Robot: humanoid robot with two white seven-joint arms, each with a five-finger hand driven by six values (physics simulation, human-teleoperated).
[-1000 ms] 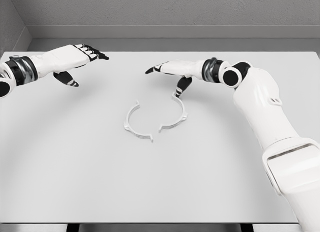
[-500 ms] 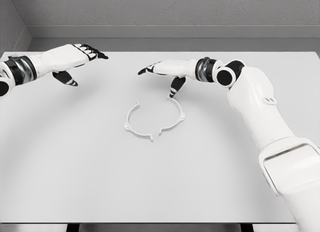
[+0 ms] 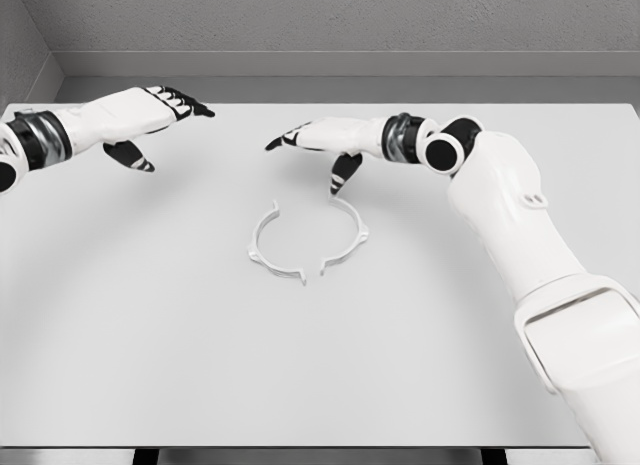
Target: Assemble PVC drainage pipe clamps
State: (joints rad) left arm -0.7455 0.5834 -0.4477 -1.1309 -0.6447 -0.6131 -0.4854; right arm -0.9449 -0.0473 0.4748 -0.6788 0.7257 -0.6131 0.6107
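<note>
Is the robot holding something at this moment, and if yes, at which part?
Nothing is held. Both clamp halves lie on the table; right hand hovers open above them, left hand open, apart.

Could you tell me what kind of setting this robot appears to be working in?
It looks like a bare simulated test bench rather than a real workshop: a plain white table against a grey wall, with only two white clamp halves on it and both robot hands, left hand and right hand, above.
</note>
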